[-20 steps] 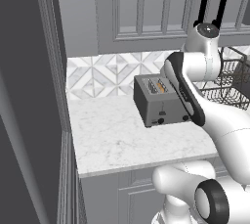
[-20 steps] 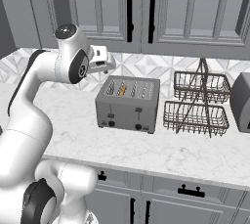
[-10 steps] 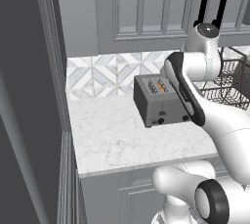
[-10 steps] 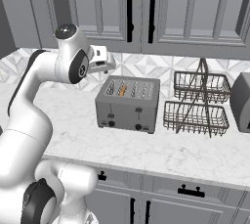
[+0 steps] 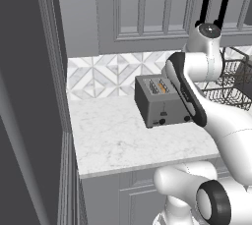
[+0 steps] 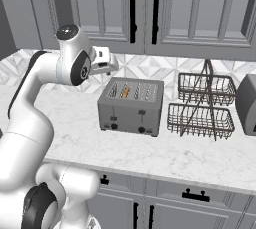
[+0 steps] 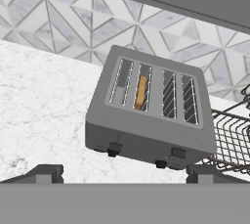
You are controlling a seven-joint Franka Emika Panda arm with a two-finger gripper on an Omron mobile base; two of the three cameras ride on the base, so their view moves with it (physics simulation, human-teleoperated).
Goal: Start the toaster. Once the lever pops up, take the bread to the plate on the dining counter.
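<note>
Above the toaster's left end, the gripper (image 6: 111, 65) hangs in the air near the tiled backsplash (image 6: 165, 68), touching nothing and holding nothing. In the hand view its 2 dark fingertips (image 7: 44, 173) sit far apart at the bottom corners, so the jaws are spread wide.

Below the gripper, the toaster (image 7: 149, 113) stands on the grey-white marble worktop (image 5: 123, 138), well apart from the fingertips. Its top shows 4 slots in the hand view. The bread (image 7: 141, 92) sits upright in the 2nd slot from the left, an orange-tan slice with its top edge just showing; it also shows as a small orange strip in the right base view (image 6: 126, 92) and the left base view (image 5: 161, 86).

On the toaster's front face, small black knobs and 2 black tabs line the lower edge; the lever (image 7: 114, 148) under the bread's side sits low on the face. Whether it is fully down cannot be told.

Right of the toaster, just beside it, stands a 2-tier wire basket (image 6: 202, 105). Grey cabinet doors (image 6: 190, 8) with black handles hang above the worktop.
</note>
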